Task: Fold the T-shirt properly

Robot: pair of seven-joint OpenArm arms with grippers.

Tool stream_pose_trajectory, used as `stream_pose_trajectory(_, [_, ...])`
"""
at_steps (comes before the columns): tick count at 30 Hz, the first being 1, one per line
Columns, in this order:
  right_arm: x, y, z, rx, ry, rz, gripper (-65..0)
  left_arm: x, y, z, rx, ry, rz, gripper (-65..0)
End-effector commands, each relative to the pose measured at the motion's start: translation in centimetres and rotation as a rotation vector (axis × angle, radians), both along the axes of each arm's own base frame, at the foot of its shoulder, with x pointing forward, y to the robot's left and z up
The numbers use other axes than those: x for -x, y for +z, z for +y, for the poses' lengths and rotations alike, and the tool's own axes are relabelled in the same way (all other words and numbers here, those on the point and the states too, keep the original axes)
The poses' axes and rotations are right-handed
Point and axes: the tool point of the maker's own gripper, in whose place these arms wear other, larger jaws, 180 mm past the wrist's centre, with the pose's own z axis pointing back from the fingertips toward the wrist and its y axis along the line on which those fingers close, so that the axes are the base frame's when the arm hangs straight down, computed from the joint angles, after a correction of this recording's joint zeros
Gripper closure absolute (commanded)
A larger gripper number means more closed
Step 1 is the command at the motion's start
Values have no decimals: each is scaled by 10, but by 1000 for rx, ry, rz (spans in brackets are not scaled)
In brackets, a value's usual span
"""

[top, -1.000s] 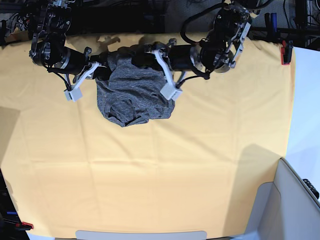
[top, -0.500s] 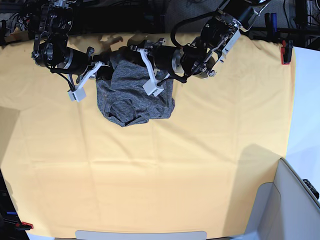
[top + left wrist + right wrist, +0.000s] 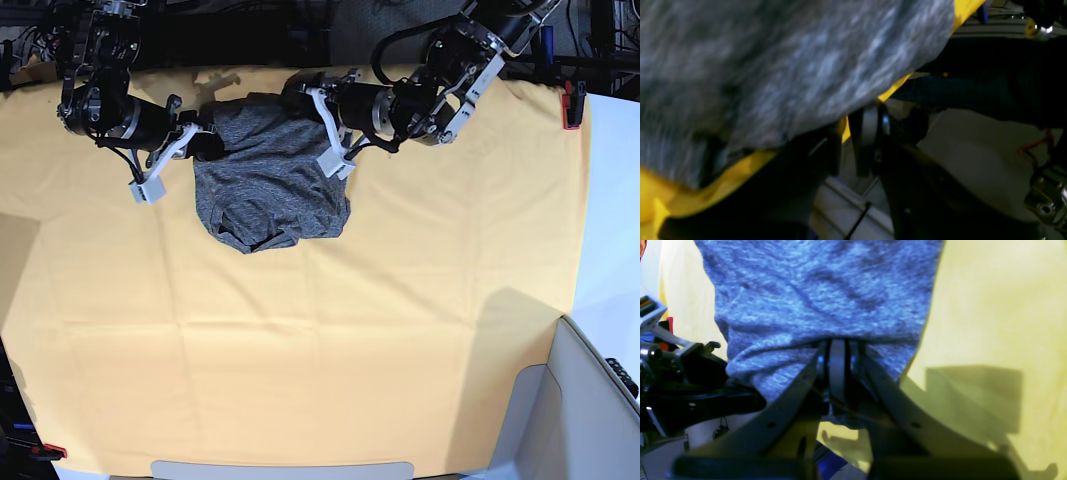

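The T-shirt (image 3: 270,185), heathered charcoal grey, lies bunched at the far middle of the yellow cloth (image 3: 300,330). Its near edge is rumpled. My right gripper (image 3: 205,143) is on the base view's left, shut on the shirt's far left edge. The right wrist view shows its jaws pinching that fabric (image 3: 826,300) at the gripper (image 3: 837,343). My left gripper (image 3: 300,95) is at the shirt's far right corner, which is drawn up to it. In the blurred left wrist view, the shirt (image 3: 773,66) fills the upper left beside the gripper (image 3: 868,113).
Red clamps (image 3: 572,105) (image 3: 48,452) pin the yellow cloth at the far right and near left corners. A pale grey bin (image 3: 590,400) stands off the near right corner. A white strip (image 3: 280,469) lies along the near edge. Cables and frame run behind the table.
My left arm has swung back to the right and away, drawing the shirt's far right corner out, so the far edge is wider. The right arm has barely moved.
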Motion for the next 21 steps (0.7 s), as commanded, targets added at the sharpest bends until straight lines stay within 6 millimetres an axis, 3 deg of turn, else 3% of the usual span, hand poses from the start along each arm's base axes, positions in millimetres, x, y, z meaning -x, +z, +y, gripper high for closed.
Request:
stream_pose_trajectory(1, [-7, 10, 0, -12, 0, -38, 0, -4, -11, 21, -99, 5, -20, -69])
stream_pose_trajectory(6, [-10, 12, -4, 1, 3, -46, 0, -4, -10, 34, -126, -9, -33, -69])
stream_pose_trajectory(13, [-10, 12, -5, 3, 2, -48, 0, -8, -16, 70, -207, -3, -49, -69])
stream_pose_trajectory(21, [-23, 28, -1, -2, 8, -106, -2, -27, 5, 93, -197, 108, -102, -69])
